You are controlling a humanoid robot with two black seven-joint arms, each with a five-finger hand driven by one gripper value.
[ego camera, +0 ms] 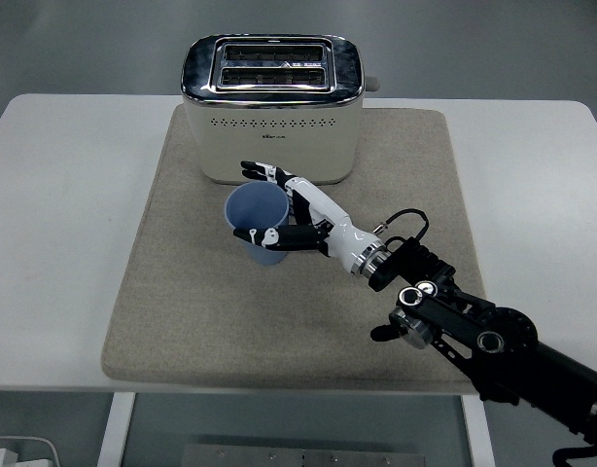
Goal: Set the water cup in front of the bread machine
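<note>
Letting go of the blue water cup, the robot's right hand has its fingers straightened clear of the far rim of the cup and its thumb still across the near wall, so the grasp is loosening. From where I stand the cup sits just in front of the bread machine, a little toward the machine's left half, with only a narrow strip of the grey mat showing between them. I cannot tell whether the cup's base rests on the mat or hangs just above it.

This looks to me like the placing step, close to its end. What the next move calls for, I'd say, is settling the cup upright on the mat, then opening the fingers the rest of the way and drawing the hand back toward the near edge of the bench without knocking the rim or brushing the machine's front.

As for contents, the cup's mouth faces up and its inside looks bare, no liquid visible. Both slots on top of the bread machine look empty too.
</note>
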